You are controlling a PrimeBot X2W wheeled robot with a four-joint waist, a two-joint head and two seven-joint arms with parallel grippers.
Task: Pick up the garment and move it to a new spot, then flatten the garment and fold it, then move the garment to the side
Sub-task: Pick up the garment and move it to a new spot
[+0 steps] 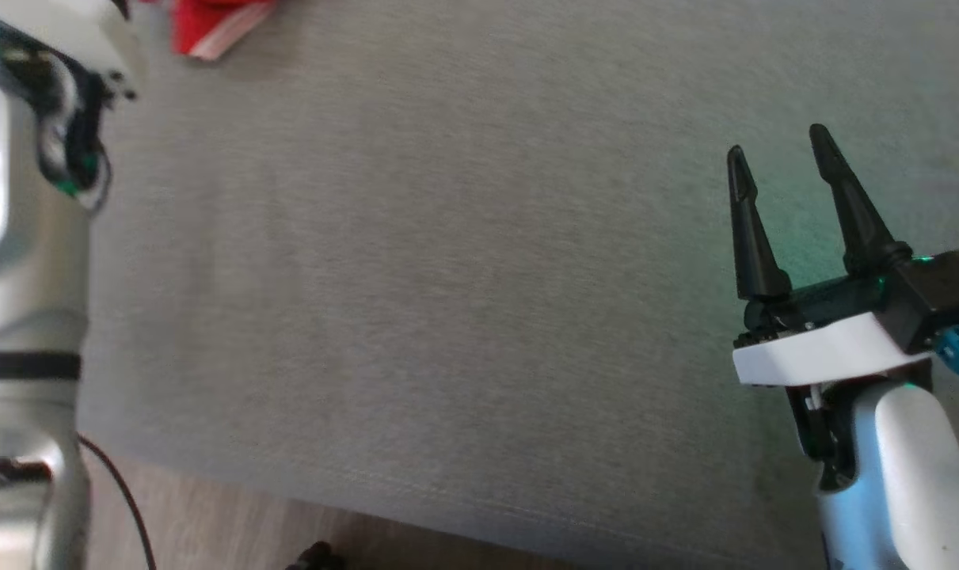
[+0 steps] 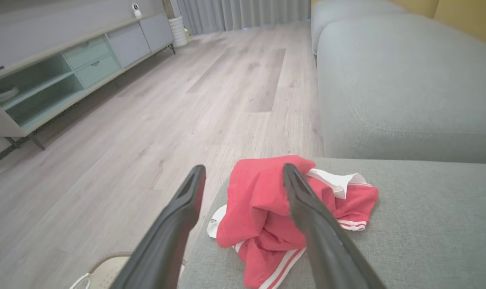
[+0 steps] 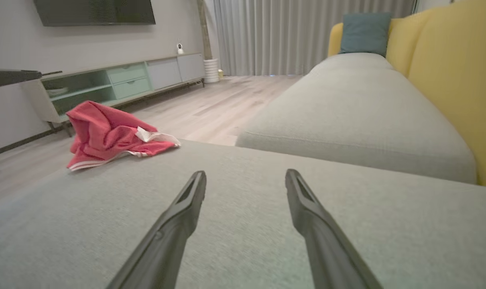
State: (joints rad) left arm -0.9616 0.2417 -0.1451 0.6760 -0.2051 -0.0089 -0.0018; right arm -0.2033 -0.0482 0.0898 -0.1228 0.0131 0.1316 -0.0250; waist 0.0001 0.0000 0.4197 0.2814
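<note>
Logging red garment (image 2: 263, 216) w/ white stripes, bunched in a heap on far-left corner of grey seat (image 2: 427, 224). Noting its left fringe right at the seat edge, a white bit at the lip above wood floor (image 2: 126, 132); can't tell if overhanging. In head view, catching just a scrap of it at far left, cut by frame top.

Reading left gripper (image 2: 243, 168) as jaws wide, gripping nothing. Hovering close to the heap, one finger lined up over red cloth, the other over floor. Can't tell contact. Seeing left forearm (image 1: 20, 277) down left side of head view.

Reading right gripper (image 1: 778, 144) the same: jaws wide, empty, low over bare seat at near right, well apart from garment.

Room for moving:
- Broad stretch of bare grey fabric betw. heap and right gripper.
- Near edge of seat cutting diagonal across bottom of head view, floor below it.
- Past far edge, a narrow gap, then second grey seat (image 3: 347, 108) w/ yellow backrest (image 3: 447, 80) along its right and teal pillow (image 3: 363, 32) at far end.
- Left of both seats, open floor out to low cabinet (image 3: 126, 80) by the wall and grey curtains (image 3: 287, 36) far back.
</note>
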